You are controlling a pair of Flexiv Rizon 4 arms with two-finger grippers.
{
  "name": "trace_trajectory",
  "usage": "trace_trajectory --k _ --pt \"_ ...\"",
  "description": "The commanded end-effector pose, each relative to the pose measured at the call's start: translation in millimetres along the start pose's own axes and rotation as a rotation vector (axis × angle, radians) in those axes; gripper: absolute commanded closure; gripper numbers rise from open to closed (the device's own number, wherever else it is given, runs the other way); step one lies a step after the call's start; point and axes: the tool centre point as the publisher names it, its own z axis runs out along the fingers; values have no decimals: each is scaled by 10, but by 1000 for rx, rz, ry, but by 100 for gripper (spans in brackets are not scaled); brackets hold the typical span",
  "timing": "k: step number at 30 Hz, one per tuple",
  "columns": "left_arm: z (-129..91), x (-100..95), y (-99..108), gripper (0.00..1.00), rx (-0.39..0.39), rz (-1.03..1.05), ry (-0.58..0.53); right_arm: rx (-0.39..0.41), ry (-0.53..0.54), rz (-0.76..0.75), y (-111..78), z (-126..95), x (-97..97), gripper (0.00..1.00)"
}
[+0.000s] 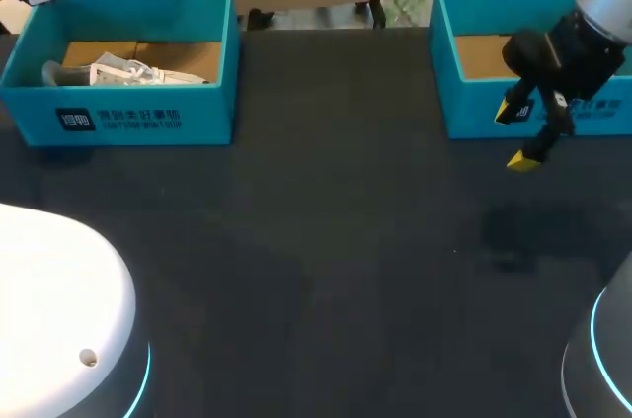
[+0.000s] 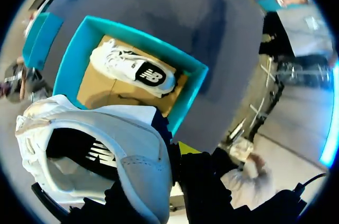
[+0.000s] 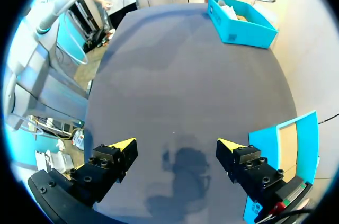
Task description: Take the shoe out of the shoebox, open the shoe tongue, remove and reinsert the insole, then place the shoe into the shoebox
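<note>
The dark bench [image 1: 326,240] is carrying a left shoebox [image 1: 128,117] and a right shoebox [image 1: 464,112] along its far edge. A white shoe [image 2: 132,70] is lying in the left shoebox; the left jaws are gripping a second shoe [image 2: 132,150] above it. The right jaws are hovering open beside the right shoebox.

Dark grey table [image 1: 336,240], soft shadows

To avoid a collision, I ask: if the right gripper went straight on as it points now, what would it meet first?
Probably the bare table, where its shadow falls. Nothing lies ahead of the open right gripper; the blue box is beside it.
</note>
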Motion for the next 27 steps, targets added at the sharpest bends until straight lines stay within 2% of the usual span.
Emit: trace_trajectory --k 1,22,27 --pt "-1 -21 43 100 -27 392 -5 2 0 0 -2 7 -2 0" --pt "2 -39 56 100 -39 363 -3 2 0 0 -2 7 -2 0" --pt "113 -53 105 100 -22 353 -14 2 0 0 -2 7 -2 0"
